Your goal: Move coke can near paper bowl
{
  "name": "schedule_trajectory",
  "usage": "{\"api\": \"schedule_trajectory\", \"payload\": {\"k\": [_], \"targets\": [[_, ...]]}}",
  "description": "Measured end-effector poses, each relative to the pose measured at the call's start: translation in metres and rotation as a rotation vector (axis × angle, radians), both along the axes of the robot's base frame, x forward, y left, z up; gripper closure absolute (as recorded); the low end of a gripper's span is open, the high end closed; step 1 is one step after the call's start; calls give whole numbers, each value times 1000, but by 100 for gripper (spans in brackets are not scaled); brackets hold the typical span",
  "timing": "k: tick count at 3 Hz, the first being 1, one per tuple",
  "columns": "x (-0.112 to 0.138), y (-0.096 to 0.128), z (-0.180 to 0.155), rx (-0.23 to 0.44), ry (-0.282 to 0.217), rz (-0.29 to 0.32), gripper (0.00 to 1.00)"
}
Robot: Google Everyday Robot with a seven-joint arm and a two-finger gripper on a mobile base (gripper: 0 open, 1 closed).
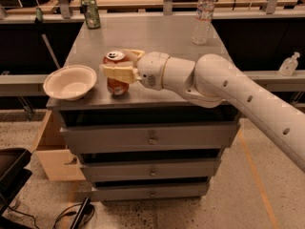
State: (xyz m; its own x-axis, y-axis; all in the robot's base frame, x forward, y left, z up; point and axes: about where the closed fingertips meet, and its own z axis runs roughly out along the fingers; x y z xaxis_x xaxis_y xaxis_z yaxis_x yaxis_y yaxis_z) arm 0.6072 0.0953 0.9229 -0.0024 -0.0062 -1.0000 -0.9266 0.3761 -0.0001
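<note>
Cream two-finger gripper (120, 66) opening around small red coke can (116, 86), upright just beside shallow off-white paper bowl (70, 81) on grey metal cabinet (157, 37). Looks placed. Next: back off without tipping it.

Cream tool (115, 64) around red coke can (116, 86), off-white bowl (69, 80)

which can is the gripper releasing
The red coke can at the front beside the paper bowl, gripper opening around it; the green can stands alone at the back.

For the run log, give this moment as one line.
claw: opening around small red coke can | can: upright on grey cabinet top, beside shallow off-white paper bowl
</note>
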Motion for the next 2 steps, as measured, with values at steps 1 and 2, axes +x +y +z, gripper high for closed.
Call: {"api": "schedule_trajectory", "payload": {"k": [1, 2], "targets": [[-1, 2, 0, 0, -1, 4, 5], [-1, 4, 1, 0, -1, 6, 0]]}}
